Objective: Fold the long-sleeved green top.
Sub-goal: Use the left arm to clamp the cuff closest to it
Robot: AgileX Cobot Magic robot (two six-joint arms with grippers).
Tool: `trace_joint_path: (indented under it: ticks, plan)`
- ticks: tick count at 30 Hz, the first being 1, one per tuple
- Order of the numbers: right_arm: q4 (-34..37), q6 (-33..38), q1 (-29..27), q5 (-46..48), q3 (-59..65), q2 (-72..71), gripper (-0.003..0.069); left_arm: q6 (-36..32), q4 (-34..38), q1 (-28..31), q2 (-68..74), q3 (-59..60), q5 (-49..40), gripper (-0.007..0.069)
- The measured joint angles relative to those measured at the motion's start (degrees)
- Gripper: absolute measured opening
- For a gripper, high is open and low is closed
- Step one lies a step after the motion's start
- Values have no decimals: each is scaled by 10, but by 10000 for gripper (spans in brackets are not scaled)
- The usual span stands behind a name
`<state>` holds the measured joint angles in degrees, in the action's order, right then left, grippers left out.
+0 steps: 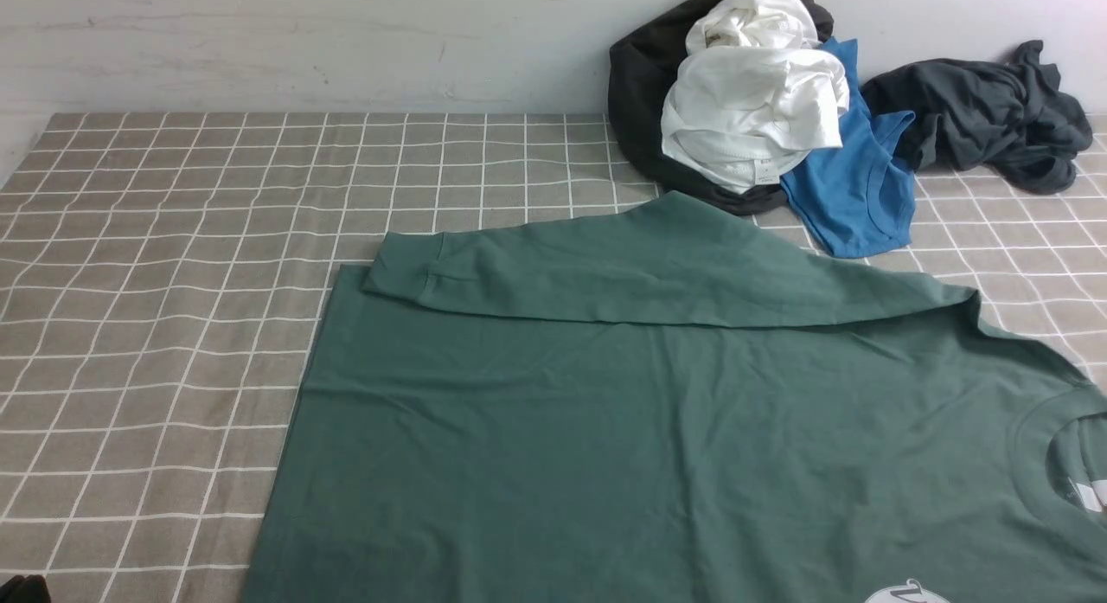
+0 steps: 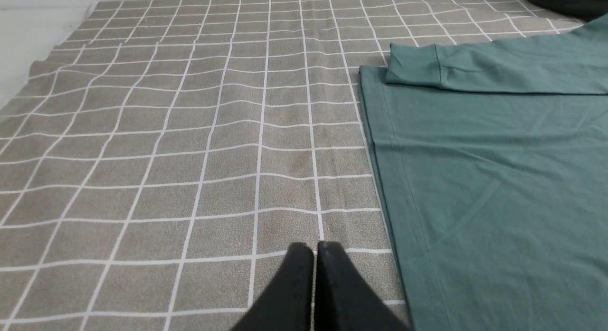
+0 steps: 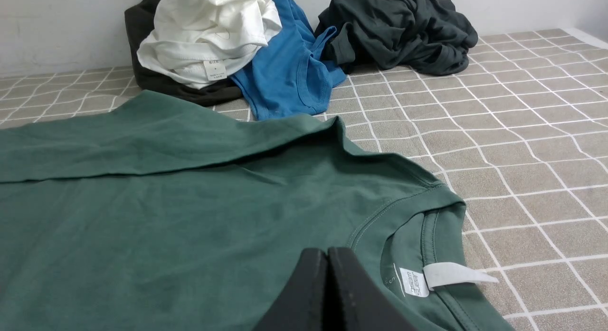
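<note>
Left gripper (image 2: 314,248) is hovering w/ fingers pressed together, nothing between them, over bare checked tablecloth (image 2: 190,155), just beside the hem (image 2: 380,179) of the green top (image 1: 649,430). Right gripper (image 3: 327,251) is likewise pinched closed & empty, hanging over the top's body just beside the collar (image 3: 403,212) and its white label (image 3: 456,274).

So we're reading the top as lying flat on the cloth, long axis running left–right: hem toward our left arm, collar toward our right. Each arm is sitting nearest its own end.

Further out, the far sleeve (image 1: 657,274) is lying folded across the body along the far edge, cuff (image 1: 406,270) reaching approx. to the hem corner. Near sleeve isn't showing in any view, so we're not judging it. We're guessing the next fold is calling for both grippers, opened first, working from hem & collar ends together.

Beyond, a pile of other clothes (image 1: 761,110) is resting against the wall (image 1: 346,41), right beside the sleeve's shoulder end, maybe touching. We're watching not to snag it.
</note>
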<state>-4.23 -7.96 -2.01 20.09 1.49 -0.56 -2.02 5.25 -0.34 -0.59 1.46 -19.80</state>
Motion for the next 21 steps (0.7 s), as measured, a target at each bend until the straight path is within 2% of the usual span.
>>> trace_joint_path:
  ticks: [21]
  plan:
    - [-5, -9, 0, 1, 0, 0, -14, 0, -2, 0, 0, 0, 1, -7]
